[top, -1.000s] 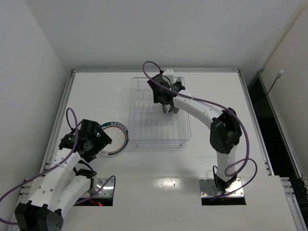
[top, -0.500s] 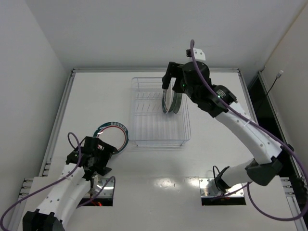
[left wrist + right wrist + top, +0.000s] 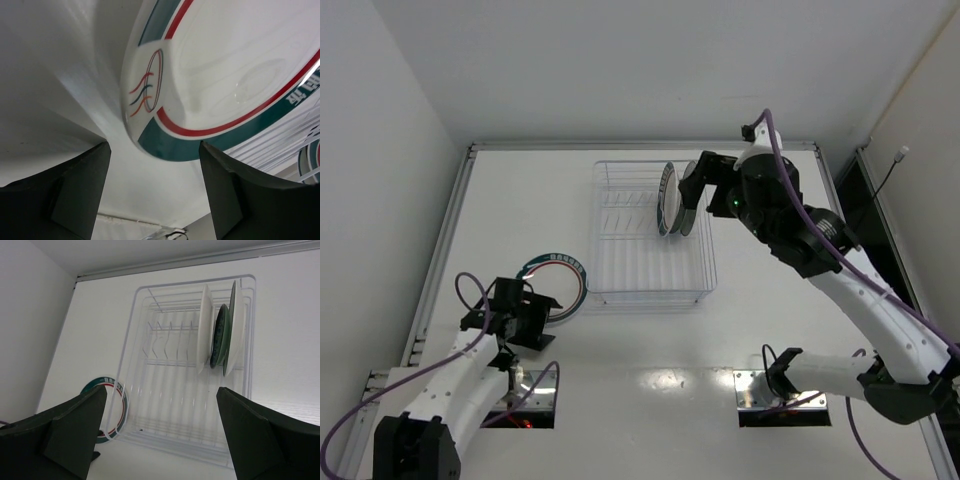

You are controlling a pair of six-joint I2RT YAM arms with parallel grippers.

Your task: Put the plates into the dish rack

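The clear dish rack point(image 3: 640, 270) stands mid-table. Three plates stand upright at its far right: a plain pale one point(image 3: 204, 330), a small teal-blue one point(image 3: 219, 337) and a white one with a dark green rim point(image 3: 235, 325). They also show in the top view point(image 3: 667, 198). A white plate with green-and-red rim bands point(image 3: 555, 285) lies flat on the table left of the rack. My left gripper point(image 3: 528, 318) is open at that plate's near-left edge. The plate's rim point(image 3: 170, 145) lies just ahead of the open fingers point(image 3: 65, 195). My right gripper point(image 3: 705, 185) is open and empty, raised above the rack's far right.
The rack's left tine rows point(image 3: 170, 340) hold nothing. White walls enclose the table on the left and back, with a metal rail point(image 3: 450, 240) along the left edge. Arm base plates point(image 3: 780, 390) sit at the near edge.
My right arm has lifted up and back to the right, away from the plates standing in the rack. My left gripper has come down to the table, at the flat plate's edge.
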